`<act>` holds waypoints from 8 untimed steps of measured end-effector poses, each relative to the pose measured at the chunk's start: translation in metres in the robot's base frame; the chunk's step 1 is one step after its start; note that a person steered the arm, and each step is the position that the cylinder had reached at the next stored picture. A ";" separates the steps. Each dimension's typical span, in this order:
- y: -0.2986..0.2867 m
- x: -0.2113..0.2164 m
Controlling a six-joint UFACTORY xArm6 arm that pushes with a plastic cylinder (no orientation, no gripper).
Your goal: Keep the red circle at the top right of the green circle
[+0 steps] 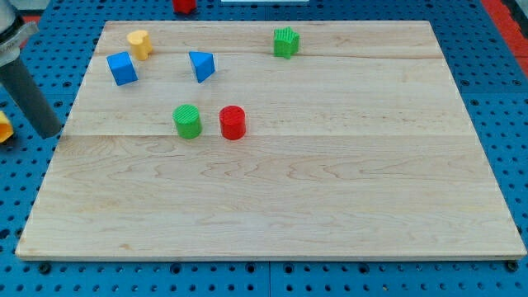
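The red circle [233, 122] stands on the wooden board [330, 190], directly to the right of the green circle [187, 120], with a small gap between them and both at about the same height in the view. My tip [48, 132] is at the view's left, just off the board's left edge. It is well to the left of the green circle and touches no block.
A blue cube [122, 68], a yellow block [139, 44] and a blue triangle [201, 65] sit at the top left. A second green block [286, 42] sits at the top centre. A red object [183, 6] and a yellow object [4, 128] lie off the board.
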State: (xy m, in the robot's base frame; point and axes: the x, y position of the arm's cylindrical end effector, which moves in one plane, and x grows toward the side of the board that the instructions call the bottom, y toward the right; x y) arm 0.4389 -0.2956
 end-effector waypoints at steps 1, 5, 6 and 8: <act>0.044 0.020; 0.028 0.052; 0.020 0.052; 0.013 0.061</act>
State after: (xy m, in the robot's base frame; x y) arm 0.4995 -0.2824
